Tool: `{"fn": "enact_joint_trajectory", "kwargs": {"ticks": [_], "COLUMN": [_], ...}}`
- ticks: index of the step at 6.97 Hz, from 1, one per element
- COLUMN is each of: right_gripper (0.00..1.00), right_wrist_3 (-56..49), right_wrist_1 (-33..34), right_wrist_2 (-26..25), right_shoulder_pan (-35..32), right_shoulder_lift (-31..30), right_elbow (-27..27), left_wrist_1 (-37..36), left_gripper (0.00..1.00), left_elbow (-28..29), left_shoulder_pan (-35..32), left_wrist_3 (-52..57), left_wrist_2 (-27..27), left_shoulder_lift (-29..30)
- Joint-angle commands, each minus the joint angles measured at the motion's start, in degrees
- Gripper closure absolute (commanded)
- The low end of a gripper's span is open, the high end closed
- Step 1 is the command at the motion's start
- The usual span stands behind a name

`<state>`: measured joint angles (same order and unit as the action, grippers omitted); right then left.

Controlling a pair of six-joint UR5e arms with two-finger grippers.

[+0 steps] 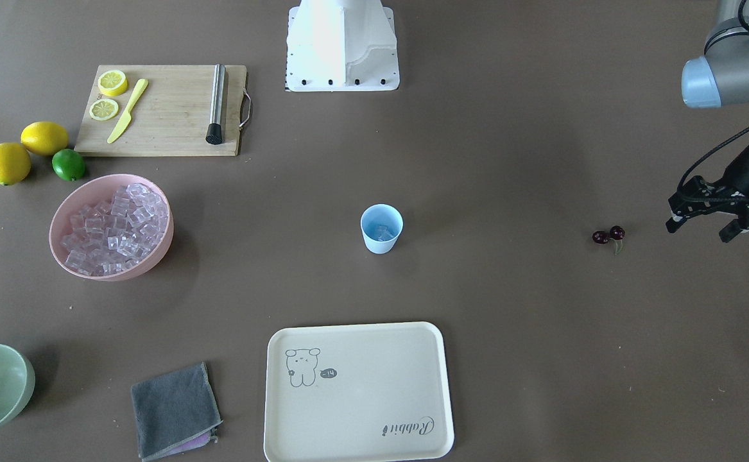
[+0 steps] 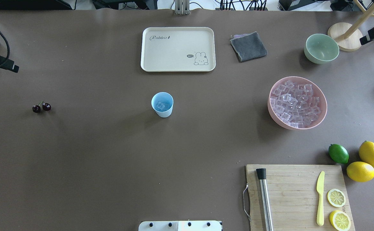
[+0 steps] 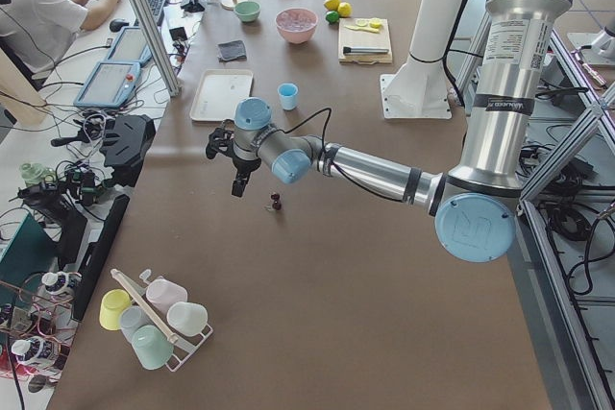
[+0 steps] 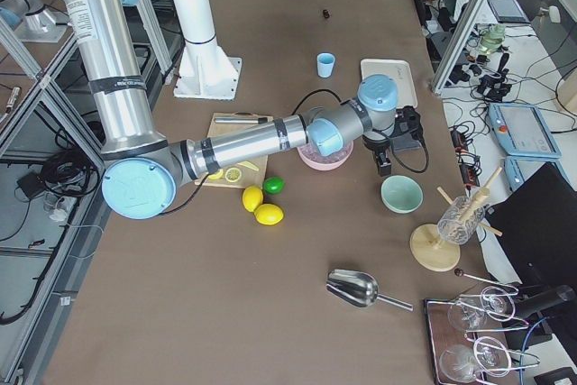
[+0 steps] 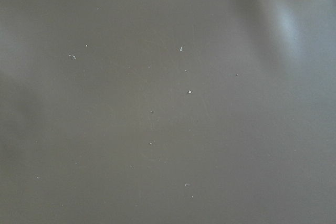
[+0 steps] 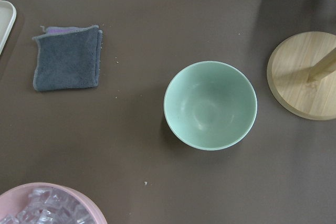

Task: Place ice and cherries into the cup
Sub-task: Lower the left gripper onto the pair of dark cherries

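The light-blue cup (image 1: 381, 229) stands upright mid-table with a few ice cubes in its bottom (image 2: 161, 105). Many more ice cubes (image 1: 116, 221) fill the pink bowl (image 1: 60, 218). The cherries (image 1: 608, 236) lie on the bare table, far to the cup's side, also in the overhead view (image 2: 41, 107). My left gripper (image 1: 699, 231) hovers open and empty just beyond the cherries, away from the cup. Its wrist view shows only bare table. My right gripper (image 4: 383, 164) hangs above the pale green bowl (image 6: 210, 106), open.
A cream tray (image 1: 358, 391) and a grey cloth (image 1: 175, 410) lie on the far side from the robot. A cutting board (image 1: 169, 109) holds lemon slices, a yellow knife and a metal muddler. Two lemons and a lime (image 1: 68, 164) sit beside it.
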<state>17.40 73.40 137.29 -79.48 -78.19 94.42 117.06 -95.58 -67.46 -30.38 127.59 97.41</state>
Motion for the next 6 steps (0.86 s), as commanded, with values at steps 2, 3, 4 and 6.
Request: {"fn": "enact_joint_trajectory", "kwargs": {"ticks": [2, 3, 4, 6], "right_gripper": [0.0, 0.0, 0.0, 0.0], "right_wrist_3": [-0.97, -0.97, -0.97, -0.79], "right_wrist_1": [-0.1, -0.1, -0.1, -0.1], "right_wrist_2": [-2.29, -2.37, -2.9, -4.47], "right_shoulder_pan": [0.2, 0.2, 0.29, 0.29], "right_shoulder_lift": [-2.22, -2.14, -1.96, -1.61], "right_elbow": [1.38, 0.94, 0.76, 0.76], "left_wrist_1": [2.37, 2.73, 2.82, 2.73], "left_gripper": [0.04, 0.06, 0.06, 0.07], "left_elbow": [1.79, 2.06, 3.54, 4.35], "left_shoulder_pan": [6.0, 9.77, 12.94, 14.72], "left_wrist_3": [1.55, 1.47, 1.55, 1.9], "left_wrist_2": [-0.5, -5.46, -8.12, -8.15], "left_shoulder_lift": [-0.21, -0.2, 0.49, 0.76]}}
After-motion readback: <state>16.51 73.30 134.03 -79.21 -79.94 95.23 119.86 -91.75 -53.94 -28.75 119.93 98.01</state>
